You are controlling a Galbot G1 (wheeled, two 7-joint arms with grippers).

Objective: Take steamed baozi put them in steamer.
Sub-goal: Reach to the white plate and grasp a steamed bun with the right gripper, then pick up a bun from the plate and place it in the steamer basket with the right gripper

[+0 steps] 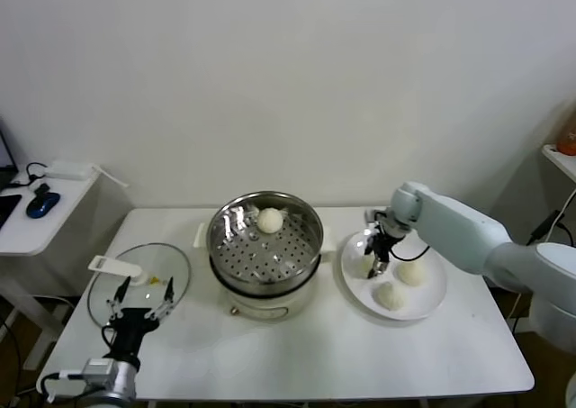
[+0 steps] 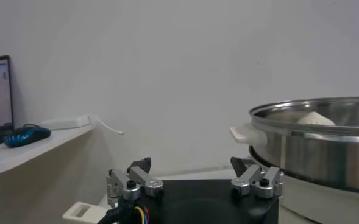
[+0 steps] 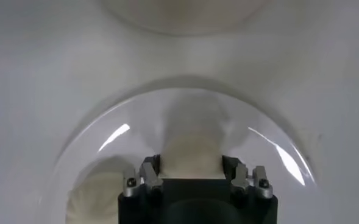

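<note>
The steamer point(image 1: 243, 250) stands mid-table with one baozi point(image 1: 270, 219) on its perforated tray; the pot point(image 2: 325, 146) and that bun's top point(image 2: 315, 118) also show in the left wrist view. Three baozi lie on the white plate point(image 1: 432, 300): two free ones point(image 1: 412, 273) point(image 1: 390, 295) and one under my right gripper point(image 1: 378, 262). In the right wrist view, that gripper point(image 3: 191, 161) has its fingers pressed on both sides of a baozi point(image 3: 191, 143), which rests on the plate point(image 3: 185, 61). My left gripper point(image 1: 139, 293) is open and empty over the glass lid.
The round glass lid point(image 1: 180, 273) with a white handle point(image 1: 115, 266) lies left of the steamer. A side desk point(image 1: 36, 219) with a blue mouse stands at the far left. The wall is close behind the table.
</note>
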